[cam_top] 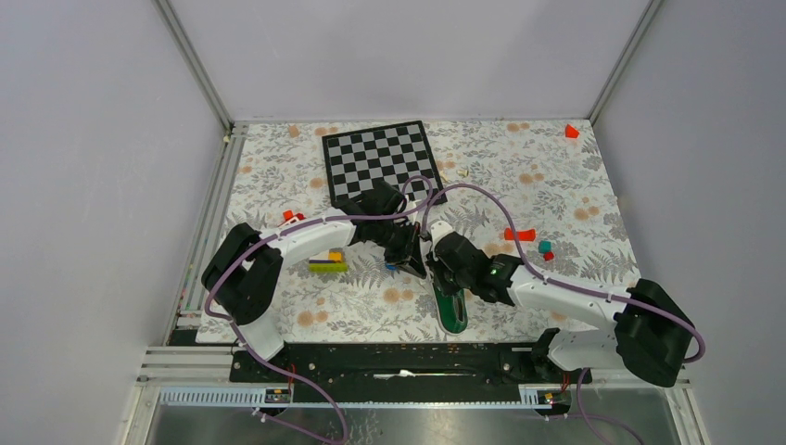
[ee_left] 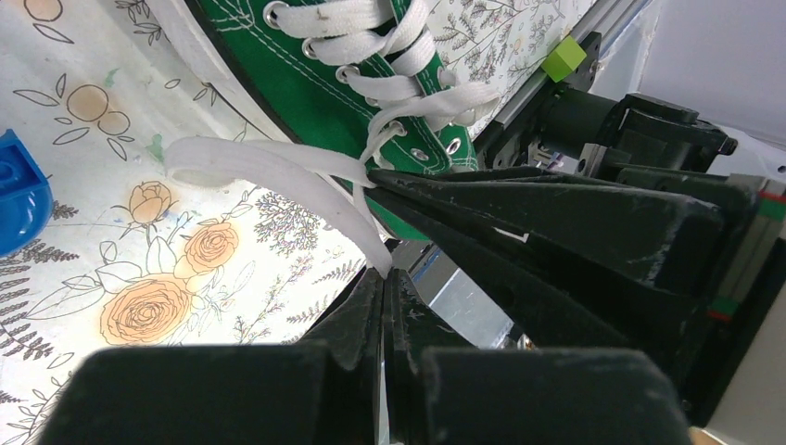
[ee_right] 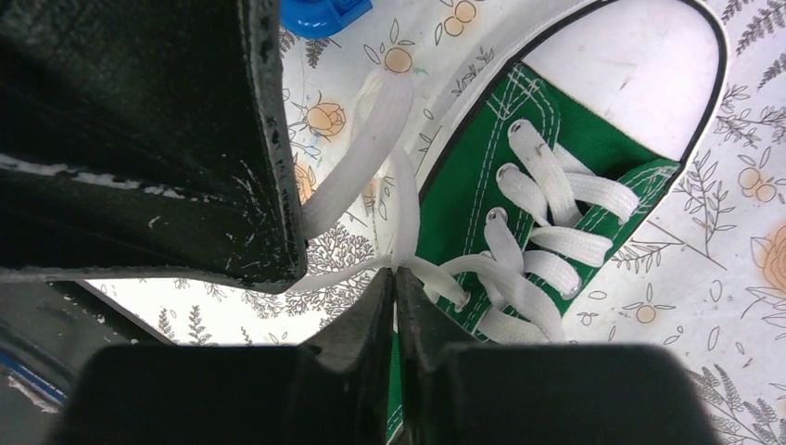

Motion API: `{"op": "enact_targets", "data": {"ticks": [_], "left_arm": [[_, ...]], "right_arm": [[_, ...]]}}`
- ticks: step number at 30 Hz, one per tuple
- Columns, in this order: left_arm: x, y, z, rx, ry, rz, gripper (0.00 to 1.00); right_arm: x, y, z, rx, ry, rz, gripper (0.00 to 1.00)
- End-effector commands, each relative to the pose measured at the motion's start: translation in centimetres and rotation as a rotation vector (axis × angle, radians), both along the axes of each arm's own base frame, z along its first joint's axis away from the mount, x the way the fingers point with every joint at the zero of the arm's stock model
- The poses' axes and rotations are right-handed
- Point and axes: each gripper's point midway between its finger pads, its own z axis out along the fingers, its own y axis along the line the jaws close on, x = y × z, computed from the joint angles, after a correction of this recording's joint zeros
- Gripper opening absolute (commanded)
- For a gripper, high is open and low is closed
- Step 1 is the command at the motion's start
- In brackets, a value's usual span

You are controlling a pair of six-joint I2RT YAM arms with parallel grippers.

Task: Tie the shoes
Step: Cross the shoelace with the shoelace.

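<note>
The green sneaker (cam_top: 451, 308) lies on the floral mat near the front edge, its white toe cap (ee_right: 640, 65) pointing away. Its white laces (ee_right: 547, 222) are threaded through the eyelets, with loose ends off to the shoe's side. My left gripper (ee_left: 385, 278) is shut on a lace strand (ee_left: 278, 167) that runs up from its tips toward the eyelets. My right gripper (ee_right: 394, 276) is shut on the laces where two strands meet beside the shoe (ee_right: 473, 195). Both grippers (cam_top: 412, 260) (cam_top: 445, 264) crowd together over the shoe's laces, almost touching.
A chessboard (cam_top: 378, 162) lies at the back. A blue brick (ee_left: 19, 190) sits on the mat by the left gripper. A yellow-green-purple block stack (cam_top: 327, 262) is left of the grippers. Red and teal blocks (cam_top: 521, 235) lie to the right, and a green cube (ee_left: 565, 57) sits near the rail.
</note>
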Motion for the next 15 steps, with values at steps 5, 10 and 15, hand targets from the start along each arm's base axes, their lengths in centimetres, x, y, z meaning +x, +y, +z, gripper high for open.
{"op": "enact_targets", "data": {"ticks": [5, 10, 15], "left_arm": [[0.6, -0.1, 0.5, -0.029, -0.041, -0.003, 0.0], [0.7, -0.1, 0.6, -0.031, -0.042, -0.001, 0.0], [0.7, -0.2, 0.7, -0.036, -0.045, -0.001, 0.0]], "right_arm": [[1.6, -1.0, 4.5, 0.035, -0.124, -0.07, 0.0], [1.3, -2.8, 5.2, 0.023, -0.16, -0.099, 0.0], [1.2, -3.6, 3.9, -0.031, -0.148, -0.102, 0.0]]}}
